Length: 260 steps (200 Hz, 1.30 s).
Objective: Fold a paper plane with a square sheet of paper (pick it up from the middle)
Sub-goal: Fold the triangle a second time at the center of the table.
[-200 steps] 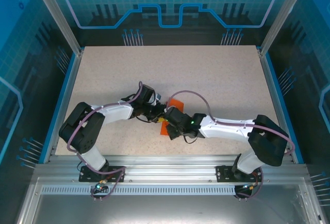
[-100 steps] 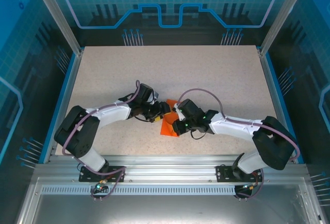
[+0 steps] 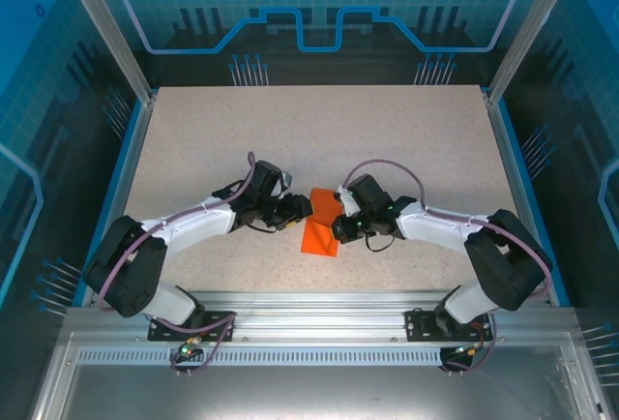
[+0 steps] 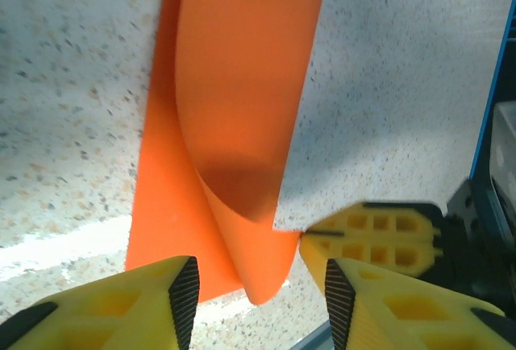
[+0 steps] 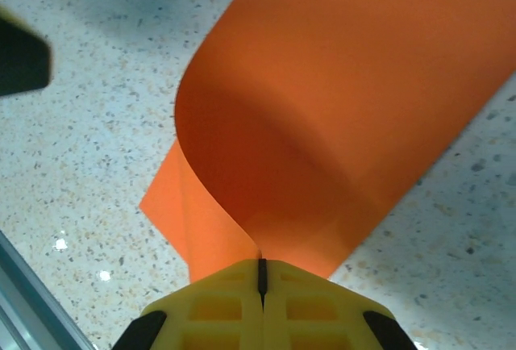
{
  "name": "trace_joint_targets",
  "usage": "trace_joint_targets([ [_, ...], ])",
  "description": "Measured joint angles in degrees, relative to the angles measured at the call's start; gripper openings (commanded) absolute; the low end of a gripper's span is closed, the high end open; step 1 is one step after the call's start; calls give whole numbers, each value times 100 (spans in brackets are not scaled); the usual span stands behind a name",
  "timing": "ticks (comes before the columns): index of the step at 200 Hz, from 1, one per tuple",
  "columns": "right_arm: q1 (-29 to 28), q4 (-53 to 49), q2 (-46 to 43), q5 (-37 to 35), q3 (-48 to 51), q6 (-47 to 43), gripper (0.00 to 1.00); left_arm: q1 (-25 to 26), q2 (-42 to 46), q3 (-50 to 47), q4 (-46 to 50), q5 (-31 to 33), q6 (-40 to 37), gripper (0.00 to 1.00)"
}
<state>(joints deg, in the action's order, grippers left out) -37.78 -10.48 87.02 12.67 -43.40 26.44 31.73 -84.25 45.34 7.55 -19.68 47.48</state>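
Pinching orange sheet (image 3: 317, 238) w/ R claw (image 5: 260, 271), curled over, long axis near-far

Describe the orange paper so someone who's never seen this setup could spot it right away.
On the speckled table, look toward the near side, between the left gripper and the right gripper. The square sheet of paper sits there, curled over itself, an edge pinched by the right gripper. Nothing else there is bright orange.

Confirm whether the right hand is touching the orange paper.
Touching. The right wrist view shows the right hand shut on the orange paper, its curled edge pinched between the tips.
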Motion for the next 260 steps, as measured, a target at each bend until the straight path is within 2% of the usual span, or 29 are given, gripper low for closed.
trace_joint_targets([
  [73,466,-31,511,422,-295,-291,3,315,-70,-55,-151,-4,20,40],
  [183,686,-61,824,647,-435,-511,4,597,-1043,411,-555,-26,63,36],
  [260,787,173,699,1161,-260,-319,19,601,-1349,450,-739,-17,240,34],
])
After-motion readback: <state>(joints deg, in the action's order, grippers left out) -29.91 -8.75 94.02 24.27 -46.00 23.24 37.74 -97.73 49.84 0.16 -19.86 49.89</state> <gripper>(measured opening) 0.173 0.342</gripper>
